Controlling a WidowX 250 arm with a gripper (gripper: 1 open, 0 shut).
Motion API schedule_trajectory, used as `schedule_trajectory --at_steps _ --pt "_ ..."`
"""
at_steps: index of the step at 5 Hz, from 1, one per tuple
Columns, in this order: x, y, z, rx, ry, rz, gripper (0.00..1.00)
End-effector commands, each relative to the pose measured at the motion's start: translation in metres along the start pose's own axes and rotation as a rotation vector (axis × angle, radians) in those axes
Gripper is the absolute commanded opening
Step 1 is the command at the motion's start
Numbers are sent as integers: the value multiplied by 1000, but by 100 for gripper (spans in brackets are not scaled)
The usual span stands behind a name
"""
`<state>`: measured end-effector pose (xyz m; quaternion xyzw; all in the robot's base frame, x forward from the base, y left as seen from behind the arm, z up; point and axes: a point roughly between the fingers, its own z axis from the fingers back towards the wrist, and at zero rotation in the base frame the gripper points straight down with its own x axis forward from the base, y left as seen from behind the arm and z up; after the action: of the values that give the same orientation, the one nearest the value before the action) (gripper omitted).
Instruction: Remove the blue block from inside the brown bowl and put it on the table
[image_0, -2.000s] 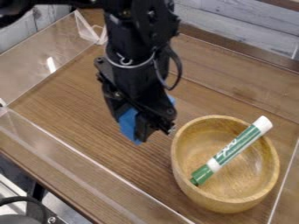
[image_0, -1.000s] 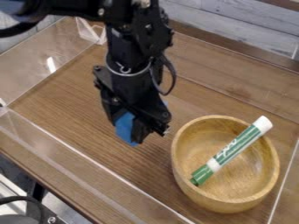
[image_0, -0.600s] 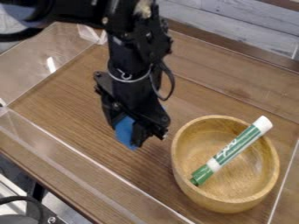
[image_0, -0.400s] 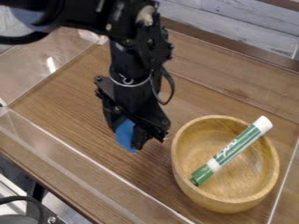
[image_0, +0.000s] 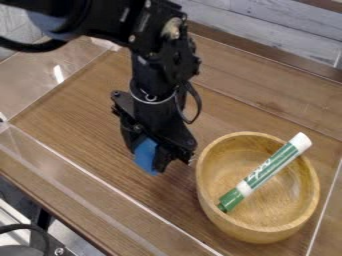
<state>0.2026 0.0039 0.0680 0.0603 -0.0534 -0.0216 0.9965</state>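
The claw is clenched on the blue block, holding it low over the counter, left of the brown bowl and clear of it. Step in hand: placement. Next: lower to contact, then release.

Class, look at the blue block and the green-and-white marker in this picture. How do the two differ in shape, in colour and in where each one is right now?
Shape: the blue block is short and chunky, the marker long and slim.
Colour: the block is plain bright blue; the marker is green and white with lettering.
Place: the block is outside the brown bowl, clamped in the shut gripper over the table; the marker lies slanted inside the bowl, its white end on the rim.
Both are far smaller than the bowl.
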Motion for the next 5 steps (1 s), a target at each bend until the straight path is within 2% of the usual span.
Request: schedule_trajectory --at_steps 1,2,4,5 --pt "7 4 1 11 -21 22 0" --pt "7 3 -1 5 -11 27 100" --pt "18 0 13 -36 7 58 100" --pt "27 -1 31 -51 -8 70 100"
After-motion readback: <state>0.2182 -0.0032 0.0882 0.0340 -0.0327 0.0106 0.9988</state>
